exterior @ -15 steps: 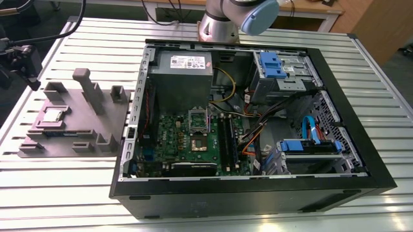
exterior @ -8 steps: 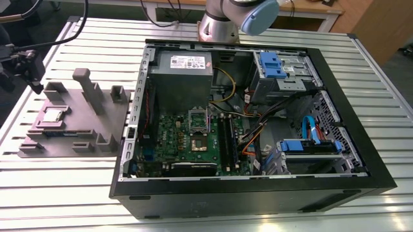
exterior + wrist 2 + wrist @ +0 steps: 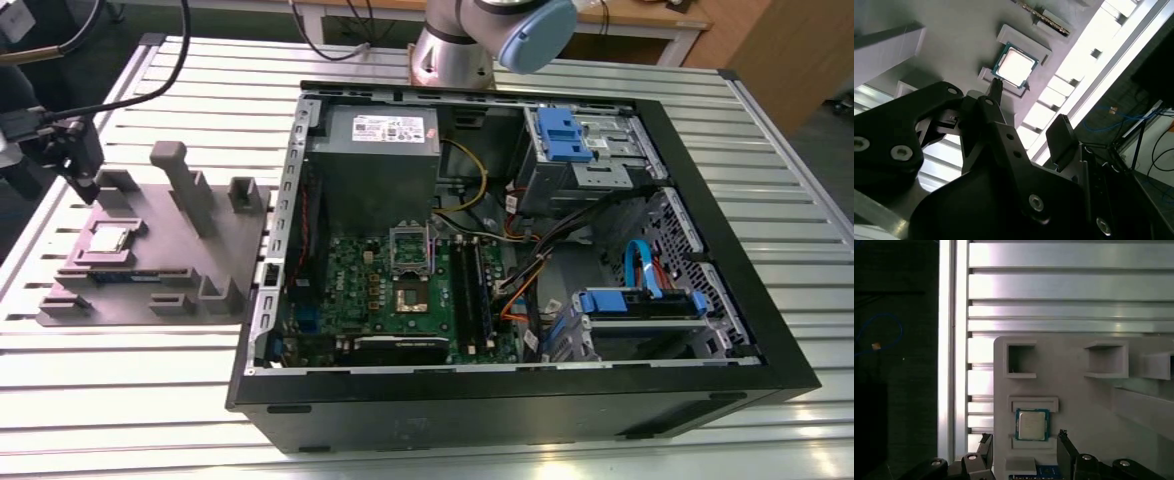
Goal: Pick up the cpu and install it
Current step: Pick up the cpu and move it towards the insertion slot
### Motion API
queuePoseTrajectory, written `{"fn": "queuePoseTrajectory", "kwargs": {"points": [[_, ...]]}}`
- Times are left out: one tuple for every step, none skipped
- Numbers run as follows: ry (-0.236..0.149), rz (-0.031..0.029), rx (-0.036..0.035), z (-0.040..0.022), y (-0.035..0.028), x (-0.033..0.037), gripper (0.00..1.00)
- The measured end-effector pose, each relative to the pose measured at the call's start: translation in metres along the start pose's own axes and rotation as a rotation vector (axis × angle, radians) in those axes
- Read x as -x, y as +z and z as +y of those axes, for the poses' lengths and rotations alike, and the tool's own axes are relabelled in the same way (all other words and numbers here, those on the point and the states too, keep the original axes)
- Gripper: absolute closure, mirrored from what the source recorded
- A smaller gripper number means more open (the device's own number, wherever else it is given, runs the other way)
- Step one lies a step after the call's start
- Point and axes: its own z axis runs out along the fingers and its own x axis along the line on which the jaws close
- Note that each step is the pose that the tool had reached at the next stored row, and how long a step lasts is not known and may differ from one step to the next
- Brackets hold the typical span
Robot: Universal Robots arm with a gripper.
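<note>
While the gripper (image 3: 78,172) hangs over the grey fixture (image 3: 200,262) at the exterior view's left, we see its jaws part open and holding nothing. In the first wrist view the two dark fingertips (image 3: 1062,436) stand either side of the cpu (image 3: 1032,424), clear of its edges. We cannot tell how high the fingertips stand above it. The cpu lies flat in a shallow recess of the fixture, silver top up, between two low raised blocks. The fixture sits on the slatted metal table (image 3: 134,400), just beside the open computer case (image 3: 534,405), whose motherboard socket (image 3: 410,290) lies well apart from the cpu
</note>
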Motion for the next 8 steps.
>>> {"fn": "queuePoseTrajectory", "kwargs": {"points": [[0.0, -0.0021, 0.0, -0.0001, 0.0014, 0.0002, 0.37], [0.0, -0.0038, 0.0001, -0.0001, 0.0027, 0.0002, 0.37], [-0.003, -0.0056, 0.0001, -0.0002, 0.0036, 0.0003, 0.31], [-0.008, -0.0072, -0.0001, -0.0002, 0.0043, 0.0003, 0.31], [-0.013, -0.009, 0.0002, -0.0002, 0.0049, 0.0002, 0.31], [-0.016, -0.0109, 0.0021, -0.0001, 0.0054, 0.0002, 0.31], [-0.017, -0.0128, 0.0066, -0.0003, 0.0058, 0.0002, 0.31], [-0.018, -0.0144, 0.0111, -0.0005, 0.0063, 0.0002, 0.31]]}}
